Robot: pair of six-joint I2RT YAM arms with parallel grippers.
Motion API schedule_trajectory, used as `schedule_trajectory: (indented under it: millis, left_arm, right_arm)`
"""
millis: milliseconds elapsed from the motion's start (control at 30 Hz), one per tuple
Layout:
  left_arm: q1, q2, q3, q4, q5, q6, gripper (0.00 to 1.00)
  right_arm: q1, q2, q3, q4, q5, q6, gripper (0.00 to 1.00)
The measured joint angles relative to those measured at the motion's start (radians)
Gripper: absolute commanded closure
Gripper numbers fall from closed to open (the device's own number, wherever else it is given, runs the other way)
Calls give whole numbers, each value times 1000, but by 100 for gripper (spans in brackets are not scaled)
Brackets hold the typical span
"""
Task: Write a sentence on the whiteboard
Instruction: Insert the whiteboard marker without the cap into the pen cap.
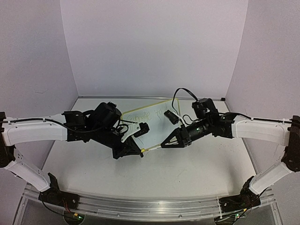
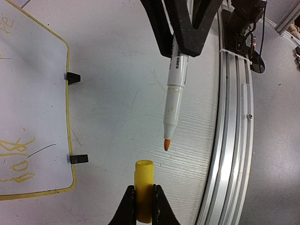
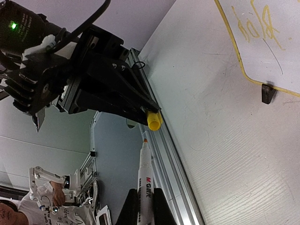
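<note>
Whiteboard with faint yellow writing lies on the counter. Beside it, the left end effector clamps a yellow cap, and the right end effector clamps the uncapped marker.

Your right gripper clamps an uncapped white marker, its orange tip just short of the yellow cap pinched in your left gripper; the yellow-framed whiteboard, lettered in yellow, lies apart.

Left gripper clamps a cap; right gripper clamps a marker. Both arms reach inward, tool ends facing.
</note>
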Motion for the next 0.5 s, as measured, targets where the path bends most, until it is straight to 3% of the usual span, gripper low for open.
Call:
schedule_trajectory:
  millis: [500]
  left_arm:
    - [0, 0, 0, 0, 16, 0, 100]
  right_arm:
    - [0, 34, 16, 9, -18, 0, 100]
